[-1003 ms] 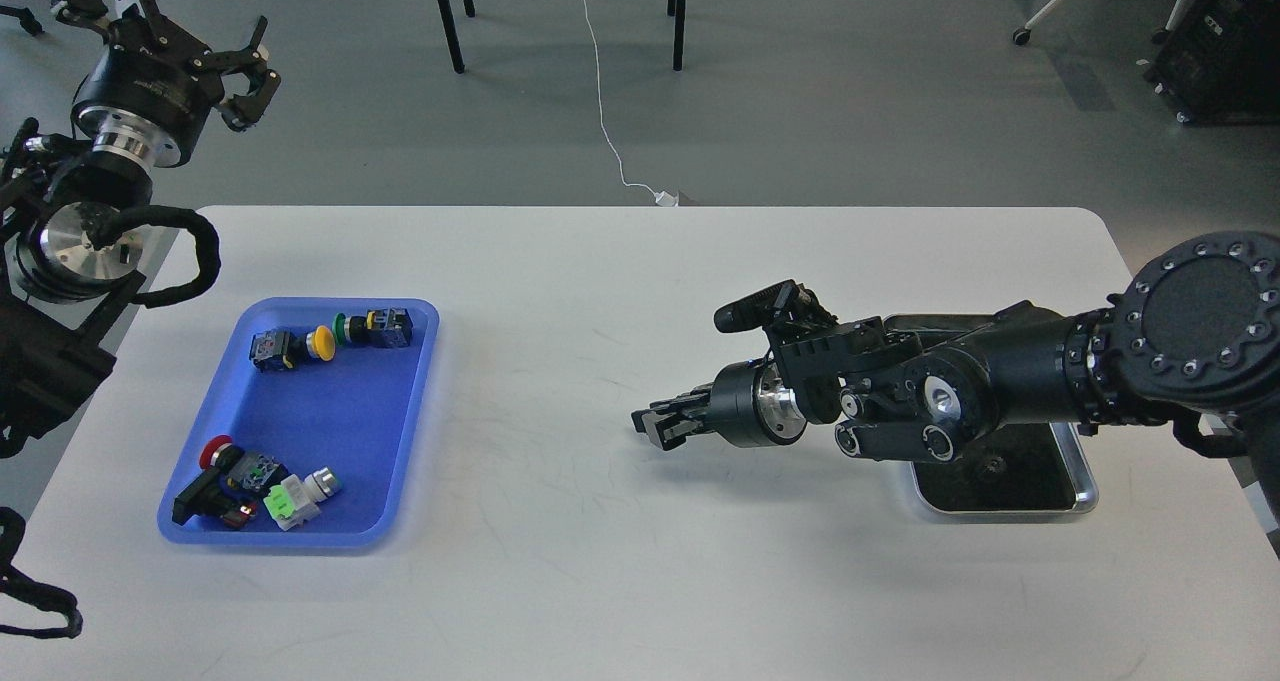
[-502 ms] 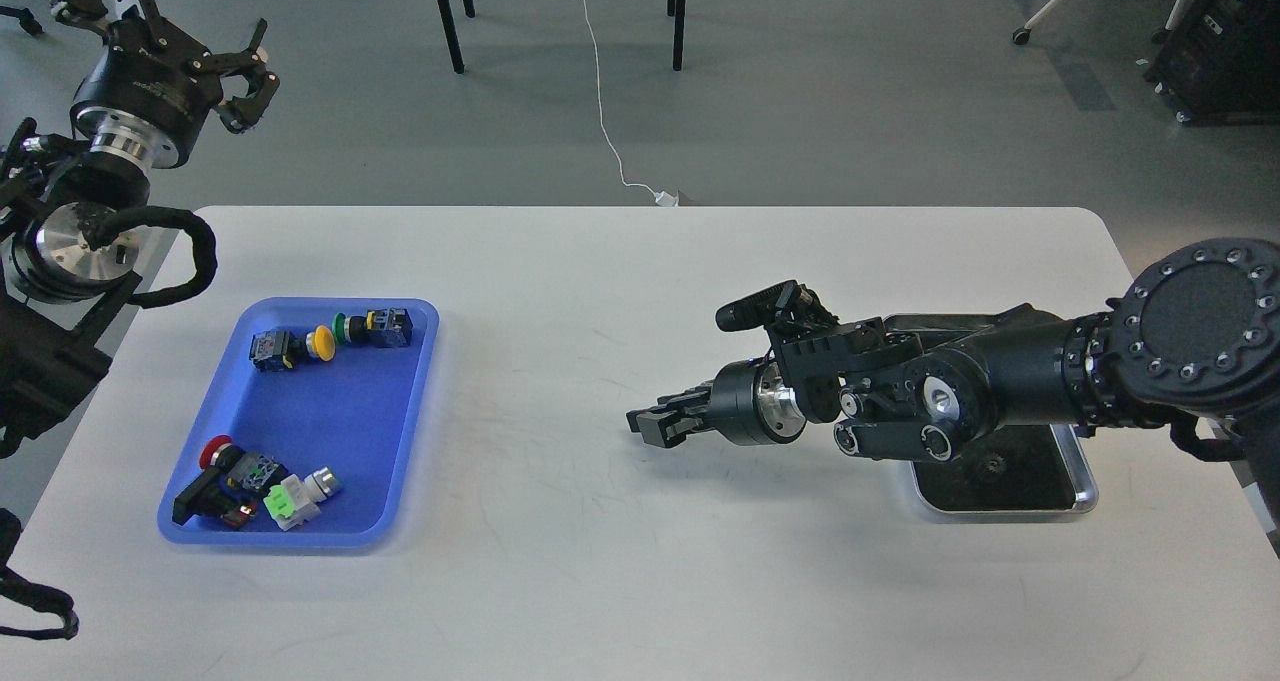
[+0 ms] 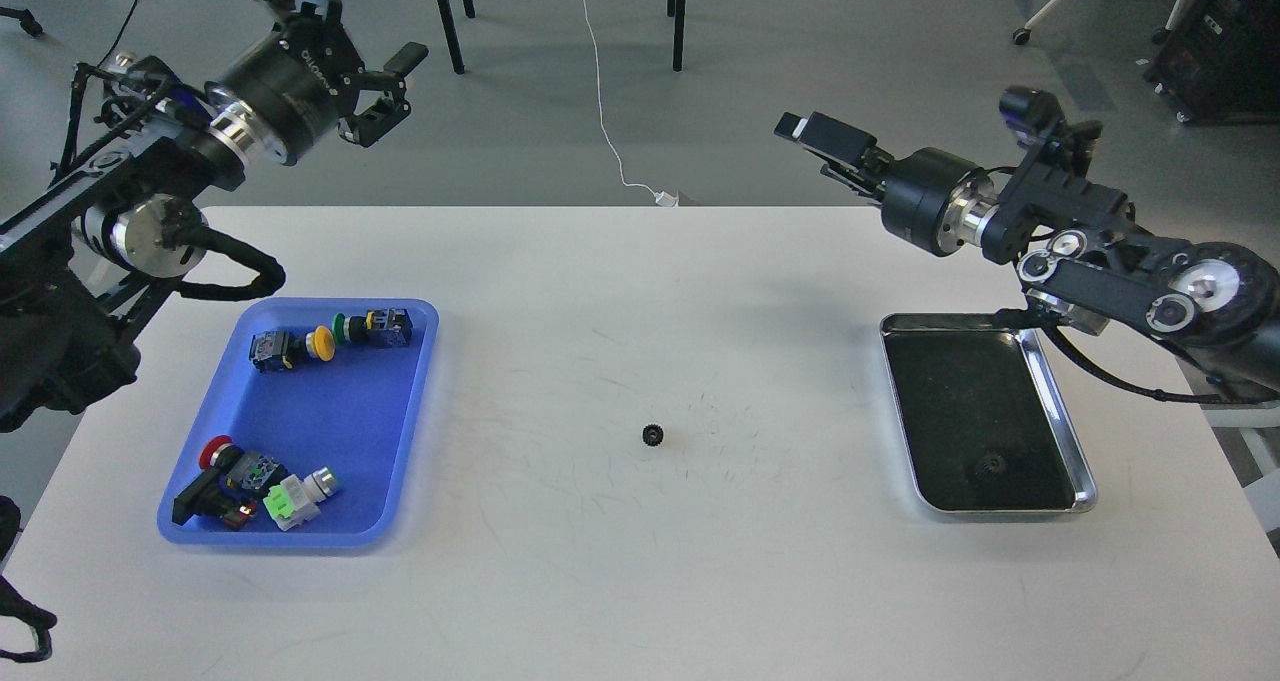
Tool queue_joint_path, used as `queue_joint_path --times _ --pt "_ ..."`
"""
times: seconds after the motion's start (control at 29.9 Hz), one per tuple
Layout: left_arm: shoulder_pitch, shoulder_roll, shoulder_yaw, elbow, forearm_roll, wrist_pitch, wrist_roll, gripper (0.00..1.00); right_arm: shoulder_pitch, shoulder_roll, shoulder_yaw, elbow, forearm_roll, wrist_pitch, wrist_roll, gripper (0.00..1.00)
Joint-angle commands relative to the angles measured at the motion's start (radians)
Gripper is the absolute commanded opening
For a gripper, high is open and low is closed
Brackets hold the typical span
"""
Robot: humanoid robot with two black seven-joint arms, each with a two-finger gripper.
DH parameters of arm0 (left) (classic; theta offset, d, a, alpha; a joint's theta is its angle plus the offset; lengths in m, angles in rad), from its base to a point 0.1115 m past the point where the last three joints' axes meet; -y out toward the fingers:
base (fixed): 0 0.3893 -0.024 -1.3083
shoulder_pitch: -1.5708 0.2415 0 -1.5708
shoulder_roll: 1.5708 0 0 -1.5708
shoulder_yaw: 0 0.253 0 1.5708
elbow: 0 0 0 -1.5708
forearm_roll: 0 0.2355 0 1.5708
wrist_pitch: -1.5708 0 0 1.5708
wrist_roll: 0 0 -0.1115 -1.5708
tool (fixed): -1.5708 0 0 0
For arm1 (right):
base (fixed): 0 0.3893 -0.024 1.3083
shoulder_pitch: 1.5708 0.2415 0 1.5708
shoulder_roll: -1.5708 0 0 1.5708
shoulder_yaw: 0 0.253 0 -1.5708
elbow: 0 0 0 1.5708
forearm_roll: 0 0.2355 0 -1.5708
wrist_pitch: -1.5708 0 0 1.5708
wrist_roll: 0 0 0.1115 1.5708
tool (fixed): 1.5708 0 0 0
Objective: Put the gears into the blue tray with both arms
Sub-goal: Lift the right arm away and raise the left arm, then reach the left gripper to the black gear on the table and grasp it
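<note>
Nearest on the white table (image 3: 620,581): blue tray (image 3: 395,441) at left, well below and near-side of the left gripper (image 3: 375,96). It holds push-button switches only: red-capped one (image 3: 222,461) and a green-bodied one (image 3: 290,499) at the near end, yellow-capped (image 3: 300,346) and green-capped (image 3: 375,328) at the far end. No gear in it. Mid-table: one gear (image 3: 654,434) lying flat on bare surface, between the trays, well clear of both sets of fingers. Right: silver metal tray (image 3: 1062,431) with dark bottom, second gear (image 3: 992,464) faintly visible near its near end, below the right arm's wrist. Far: left gripper raised beyond the table's far-left edge, fingers spread apart, holding nothing. Right gripper (image 3: 835,151) raised over the far-right edge, pointing left; fingers overlap in view, so can't tell whether they're apart or together. Nothing visible in them.
</note>
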Motion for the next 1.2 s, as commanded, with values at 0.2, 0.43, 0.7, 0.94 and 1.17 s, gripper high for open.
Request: queue_joint_path --times 0.2,0.43,0.7,0.94,1.17 --pt "0.006 -0.050 0.002 -0.266 0.558 0.000 -0.009 0.98 -0.307 -0.143 0.451 -0.003 0.289 0.262 0.000 0.96" --pt "0.021 -0.139 0.130 -0.309 1.027 0.020 -0.021 0.98 -0.442 -0.228 0.489 -0.004 0.594 0.435 0.005 0.97" --pt "0.049 -0.200 0.465 -0.260 1.543 0.281 -0.047 0.97 -0.540 -0.220 0.520 0.026 0.683 0.456 0.086 0.98" --pt "0.144 -0.268 0.482 -0.127 1.663 0.317 -0.043 0.91 -0.542 -0.221 0.529 0.035 0.683 0.456 0.086 0.98" --pt "0.150 -0.342 0.485 0.001 1.663 0.364 -0.044 0.73 -0.553 -0.229 0.532 0.045 0.683 0.456 0.086 0.98"
